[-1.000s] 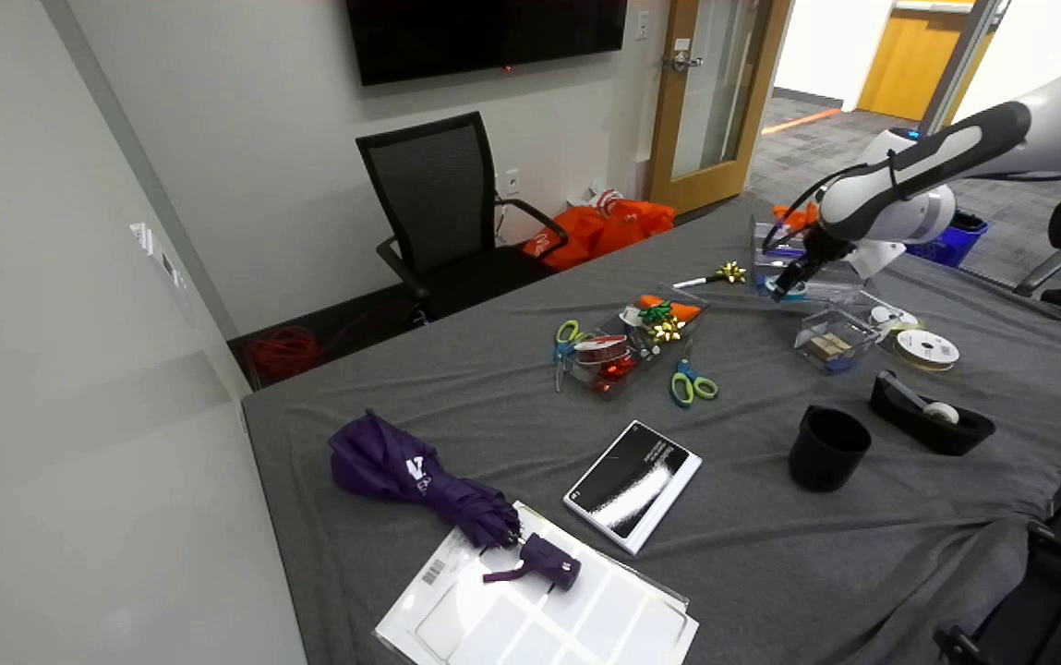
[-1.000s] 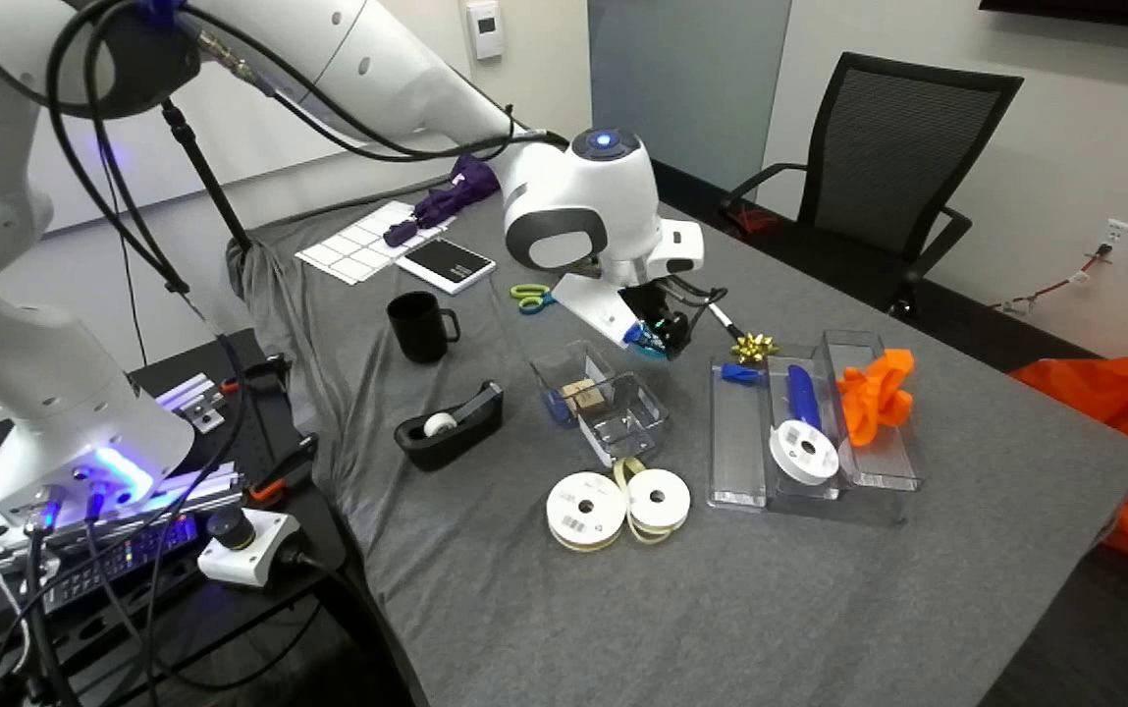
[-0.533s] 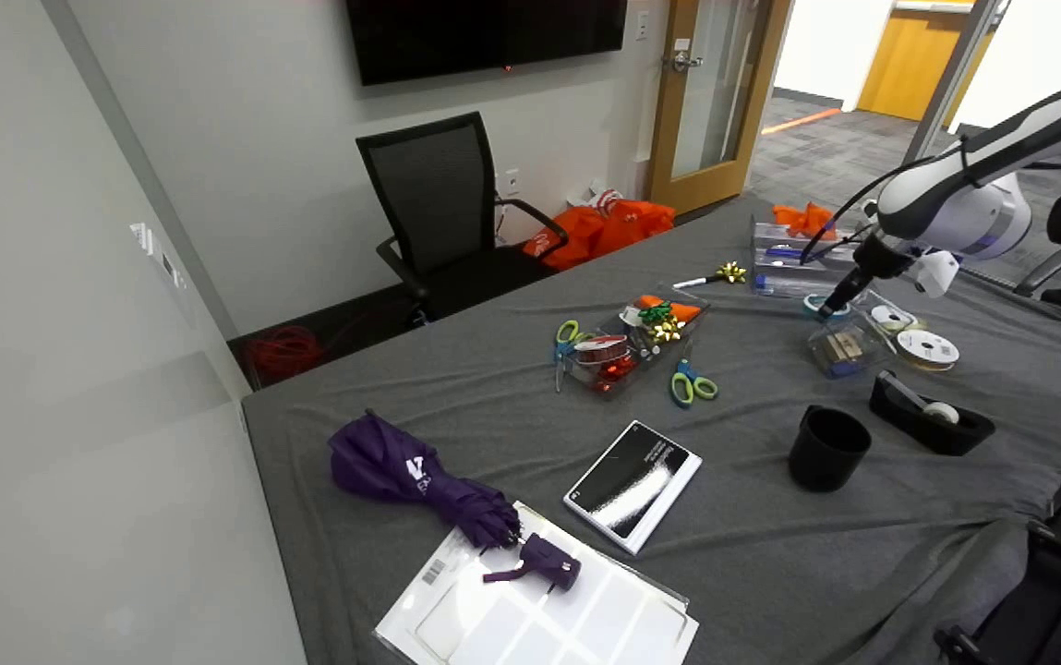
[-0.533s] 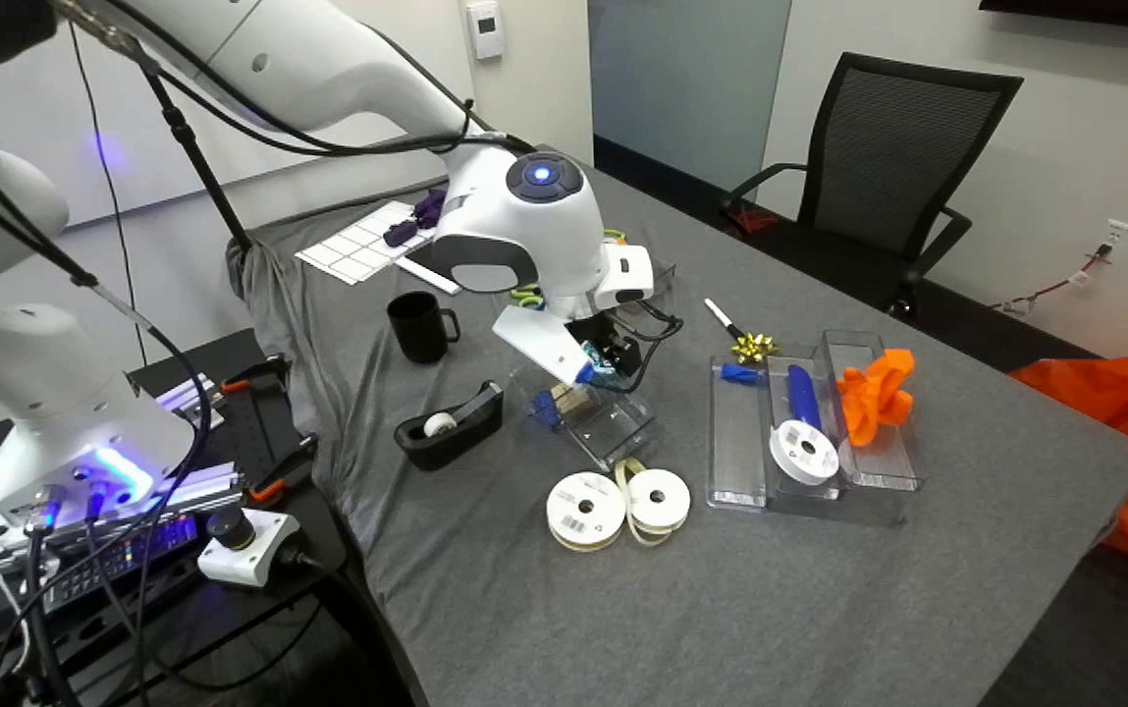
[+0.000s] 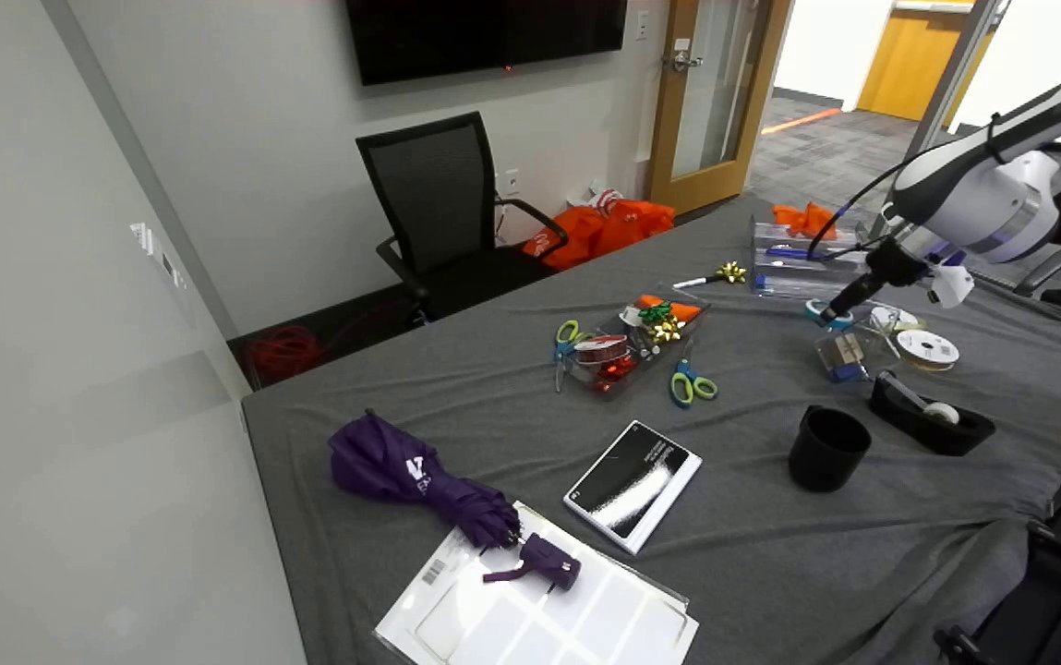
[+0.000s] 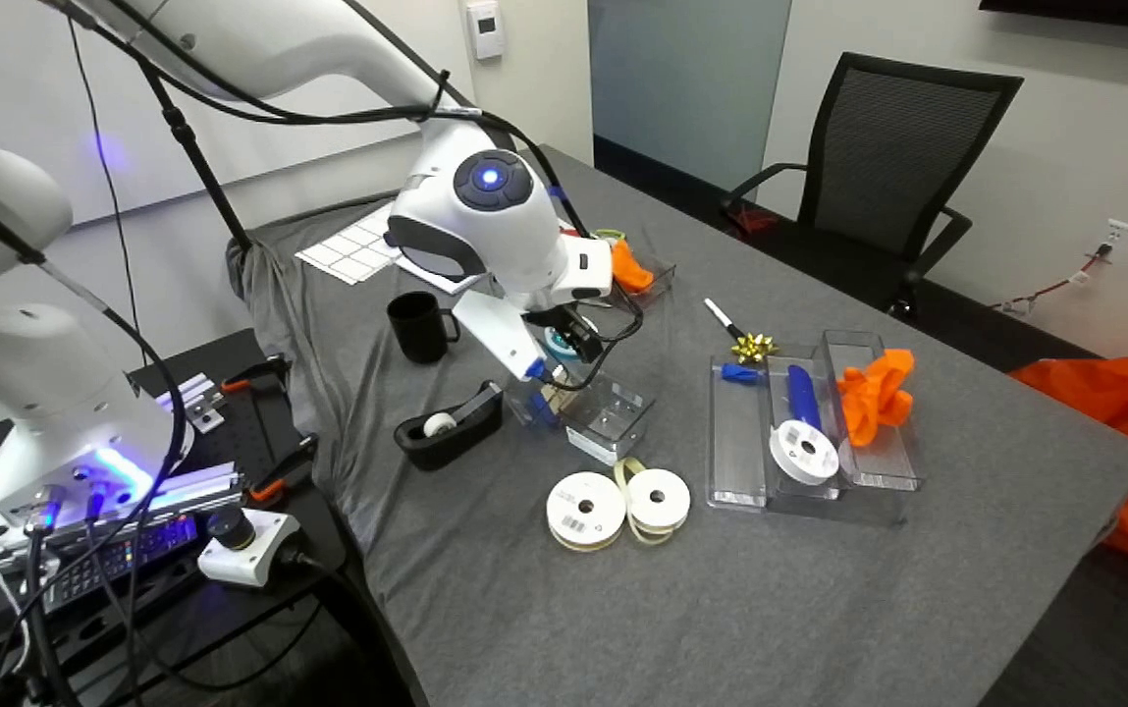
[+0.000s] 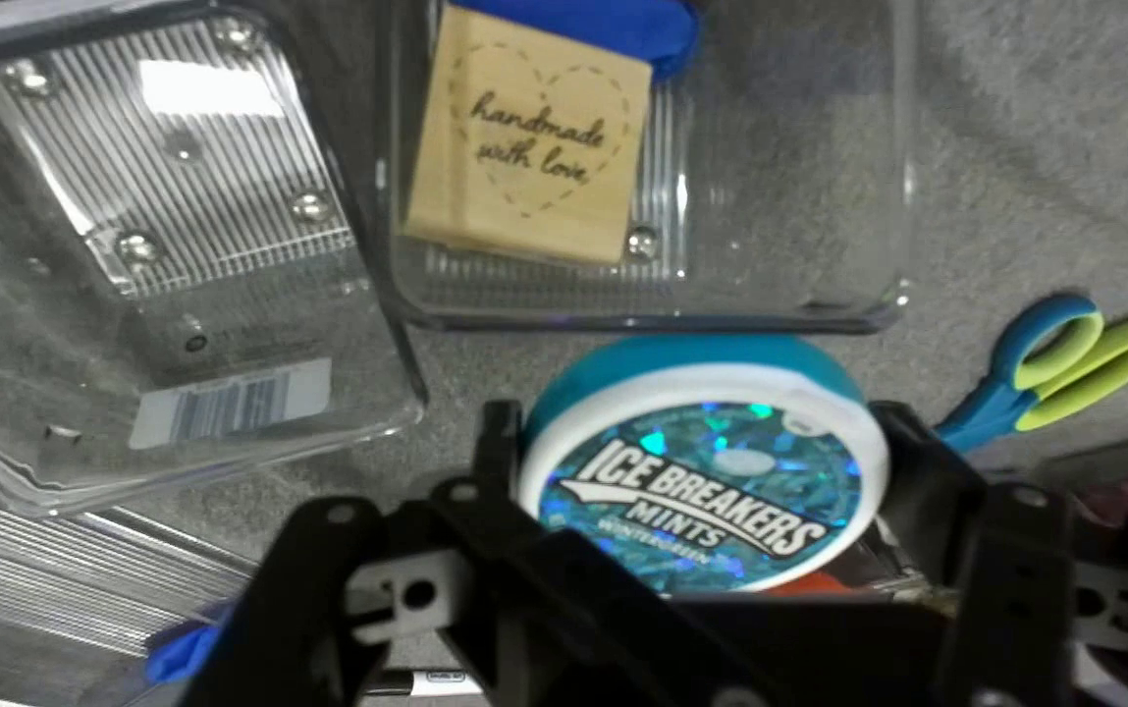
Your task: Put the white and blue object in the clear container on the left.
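The white and blue object is a round mint tin (image 7: 711,491) with a white rim and teal side. My gripper (image 7: 701,432) is shut on it, a finger on each side, and holds it tilted. It also shows in both exterior views (image 5: 839,322) (image 6: 560,344). Two low see-through tubs stand side by side just beyond it. The tub with a wooden block and blue piece (image 7: 789,167) is straight ahead in the wrist view; the other clear container (image 7: 230,206), with a barcode label and nothing visible inside, is at left. I cannot tell whether the tin touches a tub.
A black tape dispenser (image 6: 451,427) and black cup (image 6: 418,329) stand near the tubs. White ribbon spools (image 6: 587,509) lie in front. A larger clear box (image 6: 738,462) with an orange piece stands to one side. Scissors (image 7: 1054,373) lie beyond my gripper.
My gripper has carried the mint tin from beside the larger clear box to the two tubs. The tub with the wooden block has shifted slightly toward the tape dispenser.
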Controlling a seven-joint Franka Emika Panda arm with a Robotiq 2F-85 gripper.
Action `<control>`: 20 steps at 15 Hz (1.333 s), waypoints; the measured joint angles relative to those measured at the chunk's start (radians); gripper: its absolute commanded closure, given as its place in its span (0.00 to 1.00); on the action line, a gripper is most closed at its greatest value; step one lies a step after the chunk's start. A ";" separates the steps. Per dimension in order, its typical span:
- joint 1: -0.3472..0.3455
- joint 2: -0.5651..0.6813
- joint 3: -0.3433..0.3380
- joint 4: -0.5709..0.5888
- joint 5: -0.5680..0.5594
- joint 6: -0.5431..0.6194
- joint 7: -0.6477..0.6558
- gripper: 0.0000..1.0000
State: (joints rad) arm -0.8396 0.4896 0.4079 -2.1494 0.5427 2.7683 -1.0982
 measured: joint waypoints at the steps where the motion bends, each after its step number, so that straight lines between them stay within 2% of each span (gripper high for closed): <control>1: 0.002 -0.005 0.005 -0.005 0.031 0.001 -0.004 0.39; 9: 0.051 -0.046 -0.010 -0.018 0.253 -0.003 -0.082 0.39; 12: 0.102 -0.066 -0.073 -0.019 0.269 -0.008 -0.104 0.39; 17: 0.203 -0.071 -0.229 -0.019 0.231 -0.009 -0.125 0.39; 20: 0.234 -0.066 -0.267 -0.022 0.227 -0.008 -0.126 0.39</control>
State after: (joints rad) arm -0.6051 0.4234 0.1411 -2.1711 0.7702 2.7598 -1.2243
